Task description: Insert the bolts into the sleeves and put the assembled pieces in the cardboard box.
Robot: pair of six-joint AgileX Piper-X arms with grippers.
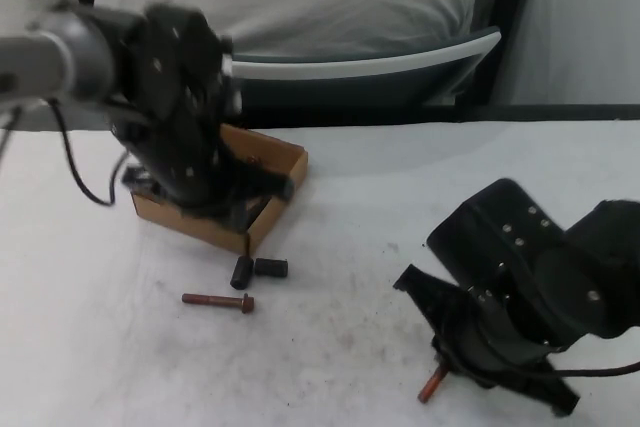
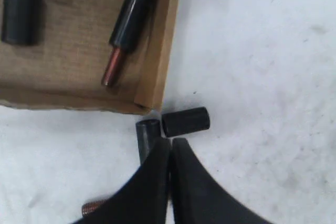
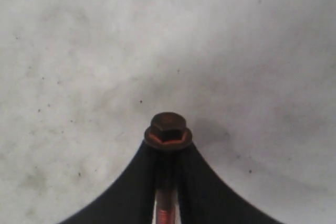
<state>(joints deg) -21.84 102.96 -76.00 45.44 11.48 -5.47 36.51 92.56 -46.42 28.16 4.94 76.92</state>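
My left gripper (image 2: pixel 170 142) is shut with nothing in it, its tips just above two loose black sleeves (image 2: pixel 185 121) lying on the white bench beside the cardboard box (image 2: pixel 157 51). In the box lies an assembled piece (image 2: pixel 128 22), a copper bolt through a black sleeve, with more black sleeves (image 2: pixel 21 11) near it. A loose copper bolt (image 1: pixel 218 301) lies on the bench in front of the two sleeves (image 1: pixel 271 268). At the near right my right gripper (image 3: pixel 167 153) is shut on another copper bolt (image 3: pixel 167 129), whose hex head pokes out past the fingertips.
The left arm (image 1: pixel 170 97) hangs over the box (image 1: pixel 285 162) at the back left. The right arm (image 1: pixel 530 287) takes up the near right corner, the held bolt (image 1: pixel 432 384) showing below it. A chair stands behind the bench's far edge.
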